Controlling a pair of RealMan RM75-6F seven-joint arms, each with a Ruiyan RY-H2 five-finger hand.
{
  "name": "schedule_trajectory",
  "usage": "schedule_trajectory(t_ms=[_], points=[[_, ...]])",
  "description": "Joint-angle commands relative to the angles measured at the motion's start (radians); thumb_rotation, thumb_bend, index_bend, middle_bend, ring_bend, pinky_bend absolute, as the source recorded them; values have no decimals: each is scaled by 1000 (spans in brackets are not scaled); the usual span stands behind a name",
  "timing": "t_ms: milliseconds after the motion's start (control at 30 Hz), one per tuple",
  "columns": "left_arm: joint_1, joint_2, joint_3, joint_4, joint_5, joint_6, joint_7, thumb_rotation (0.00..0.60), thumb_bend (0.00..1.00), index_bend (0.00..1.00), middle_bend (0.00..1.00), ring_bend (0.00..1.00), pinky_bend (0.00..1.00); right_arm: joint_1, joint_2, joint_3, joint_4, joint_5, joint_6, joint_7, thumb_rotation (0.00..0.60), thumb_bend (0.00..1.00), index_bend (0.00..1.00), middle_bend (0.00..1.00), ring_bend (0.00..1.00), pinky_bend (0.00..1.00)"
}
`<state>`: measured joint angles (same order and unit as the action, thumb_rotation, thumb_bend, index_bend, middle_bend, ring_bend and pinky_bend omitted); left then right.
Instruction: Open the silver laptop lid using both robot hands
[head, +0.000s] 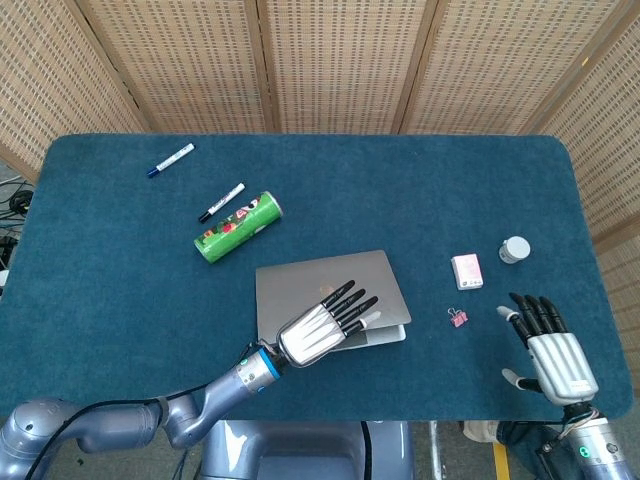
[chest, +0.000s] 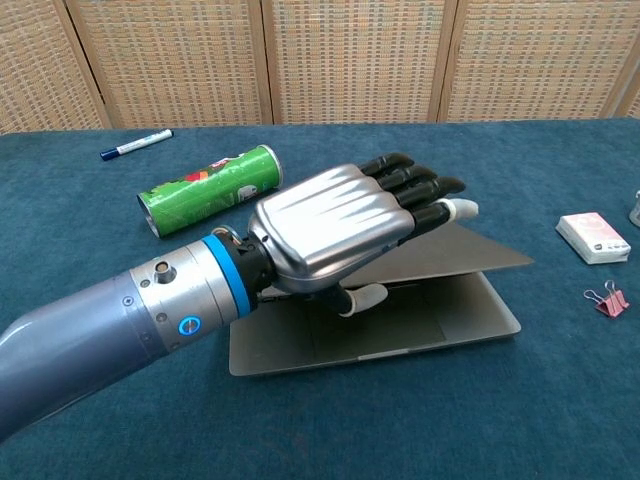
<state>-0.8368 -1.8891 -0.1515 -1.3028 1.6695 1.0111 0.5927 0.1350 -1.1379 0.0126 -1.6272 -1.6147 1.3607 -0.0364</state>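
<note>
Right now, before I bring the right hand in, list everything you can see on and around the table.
laptop: one, silver, near-centre, lid partly raised
can: one, green, lying beyond the laptop's left corner
markers: two, white; one far left, one beside the can
card pack: one, pink and white, right of laptop
binder clip: one, pink, nearer than the pack
small jar: one, white-capped, far right
table: one, blue cloth
left hand: fingers on lid, thumb beneath
right hand: open, near right edge
</note>
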Motion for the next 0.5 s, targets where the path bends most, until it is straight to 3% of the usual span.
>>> schedule_trajectory(t_ms=[33,133,200,267,367,500], points=[[-5,11,-7,-5,-5,3,9,600,400,0,0,0,0,56,-33,-36,56,-58,-76,81,600,337,224,138,8,64],[-9,23,-11,-16,-11,7,9,600,401,0,0,0,0,90,-63,-53,94,-101,-105,123,600,488,224,141,19,81],[-12,32,-14,-21,-12,12,13,600,404,0,0,0,0,110,-82,-65,115,-130,-119,139,600,762,224,141,19,82],[-14,40,-15,-32,-18,13,11,600,405,0,0,0,0,135,-105,-76,136,-160,-136,156,600,930,224,141,19,82],[-17,52,-16,-43,-21,19,8,600,405,0,0,0,0,167,-142,-80,165,-179,-160,170,600,995,224,140,19,82],[-22,63,-16,-49,-28,19,12,600,405,0,0,0,0,200,-181,-73,166,-168,-207,136,600,1000,224,139,19,83]])
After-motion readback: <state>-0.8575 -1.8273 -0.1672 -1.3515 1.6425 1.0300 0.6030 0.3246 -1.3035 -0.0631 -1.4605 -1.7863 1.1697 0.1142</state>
